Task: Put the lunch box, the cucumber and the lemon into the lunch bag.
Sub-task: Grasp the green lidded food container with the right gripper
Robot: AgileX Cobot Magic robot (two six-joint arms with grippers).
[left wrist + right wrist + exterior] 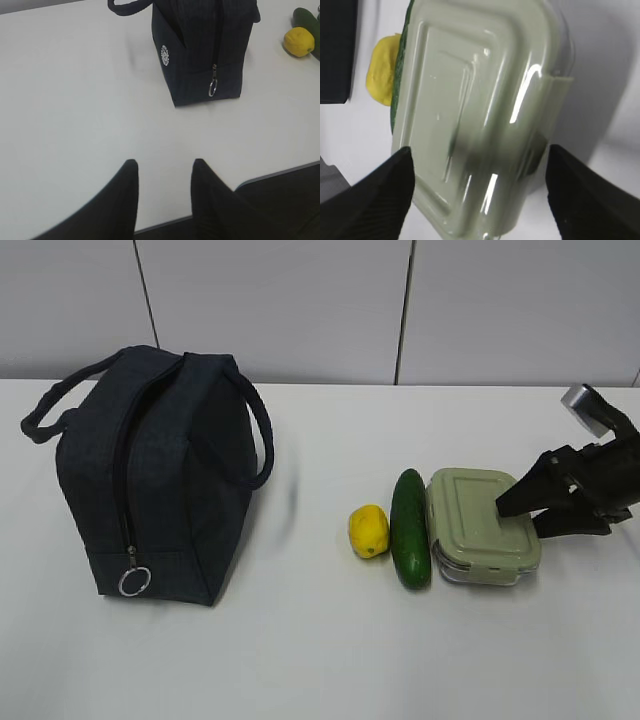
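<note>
exterior view: nothing is packed yet. the boxy dark navy fabric lunch bag stands toward the left edge of the white worktop, its zipper seemingly still closed. toward the right edge sits the clear lunch box with a sage-green lid, the right gripper spread wide over it, not gripping. just beside it lies the dark green cucumber, then the small yellow lemon. the left gripper hangs partly spread, empty, by the front edge.

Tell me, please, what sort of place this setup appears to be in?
Probably a lab or test bench, not a kitchen: a bare white table, a plain panelled wall, and staged items such as the lunch bag and lunch box.
</note>
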